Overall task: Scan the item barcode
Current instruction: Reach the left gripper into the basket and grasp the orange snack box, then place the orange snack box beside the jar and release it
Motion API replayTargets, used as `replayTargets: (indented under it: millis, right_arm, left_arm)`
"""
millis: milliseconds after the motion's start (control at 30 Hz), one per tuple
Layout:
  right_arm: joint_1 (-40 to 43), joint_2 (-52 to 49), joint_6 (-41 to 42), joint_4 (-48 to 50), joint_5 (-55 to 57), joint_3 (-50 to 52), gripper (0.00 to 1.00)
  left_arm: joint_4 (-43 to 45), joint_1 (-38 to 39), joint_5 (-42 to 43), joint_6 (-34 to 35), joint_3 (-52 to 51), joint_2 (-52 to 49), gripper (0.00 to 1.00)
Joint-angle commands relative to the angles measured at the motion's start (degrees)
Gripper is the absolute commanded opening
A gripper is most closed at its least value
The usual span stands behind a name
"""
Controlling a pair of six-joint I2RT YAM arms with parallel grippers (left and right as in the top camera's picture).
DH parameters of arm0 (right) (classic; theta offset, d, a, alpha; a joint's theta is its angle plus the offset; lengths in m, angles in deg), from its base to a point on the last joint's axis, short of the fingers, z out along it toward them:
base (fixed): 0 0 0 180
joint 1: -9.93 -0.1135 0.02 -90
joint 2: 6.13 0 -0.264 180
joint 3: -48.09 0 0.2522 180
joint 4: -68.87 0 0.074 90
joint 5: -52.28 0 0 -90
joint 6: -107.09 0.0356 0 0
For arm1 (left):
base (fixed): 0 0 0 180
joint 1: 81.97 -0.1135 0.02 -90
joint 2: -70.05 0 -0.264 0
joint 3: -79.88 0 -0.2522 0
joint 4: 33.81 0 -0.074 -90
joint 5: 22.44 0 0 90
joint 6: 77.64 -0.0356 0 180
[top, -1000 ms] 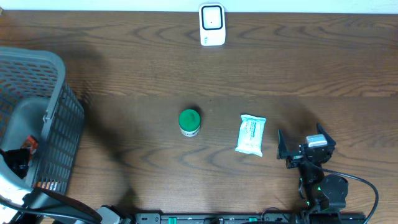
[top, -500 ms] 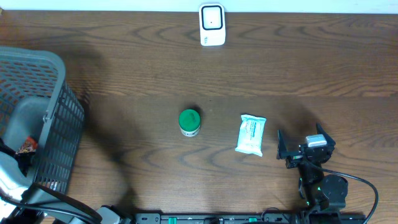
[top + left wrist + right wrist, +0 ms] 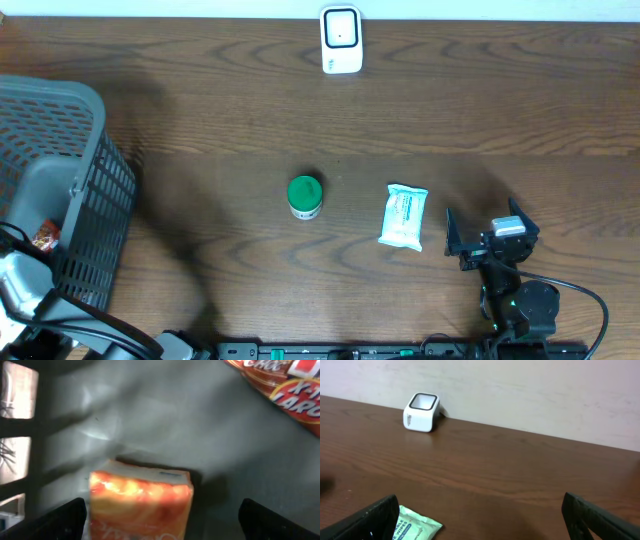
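My left gripper (image 3: 162, 521) is down inside the grey basket (image 3: 88, 150) and stands open. An orange packet (image 3: 141, 497) lies on the basket floor between its two dark fingers, nearer the left one, and neither finger touches it. From overhead a bit of orange packet (image 3: 45, 237) shows beside the left arm (image 3: 20, 290). The white barcode scanner (image 3: 341, 39) stands at the table's far edge, also in the right wrist view as the scanner (image 3: 421, 412). My right gripper (image 3: 488, 232) rests open at the front right, holding nothing.
A green-lidded jar (image 3: 304, 195) and a white wipes pack (image 3: 403, 216) lie mid-table; the wipes pack (image 3: 412, 527) sits just left of my right gripper (image 3: 480, 521). A red-and-orange snack bag (image 3: 285, 382) lies further in the basket. The basket walls close in around the left arm.
The left arm has moved down deeper inside the basket. The right arm and the things on the table have not moved.
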Motion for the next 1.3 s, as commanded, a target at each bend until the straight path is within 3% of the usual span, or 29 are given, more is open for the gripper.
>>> replayTargets:
  millis: [0, 67, 200, 367, 533, 733, 900, 967, 1100, 1267]
  right_arm:
    - [-0.59, 0.13, 0.63, -0.2, -0.13, 0.07, 0.99]
    - [-0.59, 0.13, 0.63, -0.2, -0.13, 0.07, 0.99]
    - [-0.59, 0.13, 0.63, -0.2, -0.13, 0.07, 0.99]
    - [-0.59, 0.13, 0.63, -0.2, -0.13, 0.07, 0.99]
    - [-0.59, 0.13, 0.63, -0.17, -0.13, 0.07, 0.99]
    - [-0.59, 0.13, 0.63, -0.2, -0.13, 0.07, 0.99]
    - [-0.59, 0.13, 0.61, -0.2, -0.13, 0.07, 0.99]
    - [-0.59, 0.13, 0.63, -0.17, -0.13, 0.07, 0.99]
    - [-0.59, 0.13, 0.63, -0.2, -0.13, 0.07, 0.99]
    - [-0.59, 0.13, 0.63, -0.2, -0.13, 0.07, 0.99]
  left_arm:
    - [1.42, -0.13, 2.43, -0.13, -2.38, -2.21, 0.98]
    - [1.68, -0.13, 2.43, -0.15, -2.58, -3.69, 0.94]
    - [1.44, -0.13, 2.69, -0.2, -2.54, -4.37, 0.66]
    - [-1.81, -0.2, 8.33, -0.17, 2.45, -2.97, 0.51]
    - [-11.76, -0.2, 18.08, -0.15, 19.63, 1.01, 0.49]
    - [-17.68, -0.24, 21.59, -0.11, 40.89, 6.14, 0.49]
    - [-16.11, 1.22, 38.1, 3.65, 48.24, 11.52, 0.49]
    - [-19.32, 10.1, 46.82, 4.39, 48.24, 14.51, 0.49]
    - [-23.91, 29.79, 46.38, 1.49, 47.32, 14.82, 0.49]
    - [-23.78, 58.29, 33.88, 1.16, 45.7, 11.26, 0.49]
